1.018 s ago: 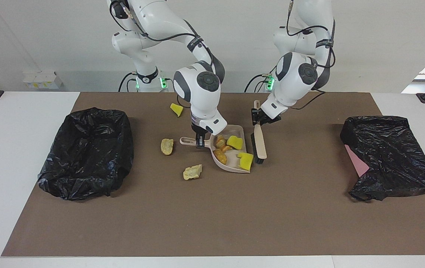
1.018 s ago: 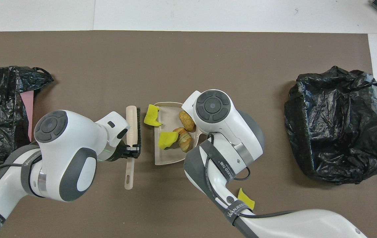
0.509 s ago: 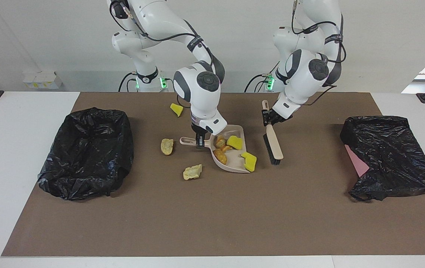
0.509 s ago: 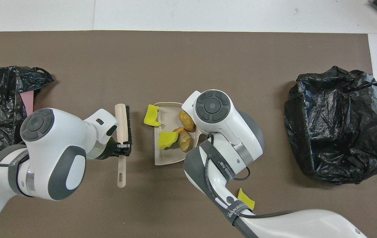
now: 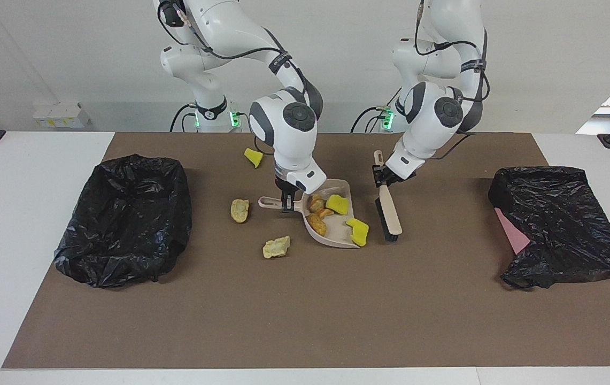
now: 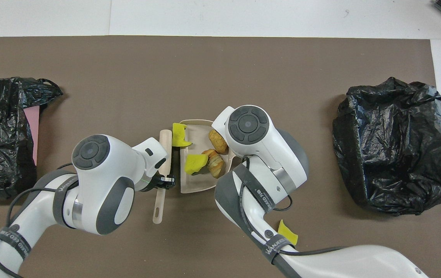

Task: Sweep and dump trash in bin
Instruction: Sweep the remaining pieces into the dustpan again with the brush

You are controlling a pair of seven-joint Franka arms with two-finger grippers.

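Two scraps [image 5: 239, 210] lie loose beside my dustpan [image 5: 331, 235]; right gripper [image 5: 286, 202] clamps its handle, left gripper [image 5: 381, 179] brings the clamped brush [image 5: 388, 216] back closer.

The left gripper [image 5: 383, 178] swung the brush [image 5: 388, 213] away from the dustpan [image 5: 333, 238]; now it has brought it back. The sponge bit [image 5: 357, 230] at the pan's lip shifted slightly.

"waneed" print on black strap [image 6: 275, 244] of right arm; likewise on left arm's strap [image 6: 12, 240].
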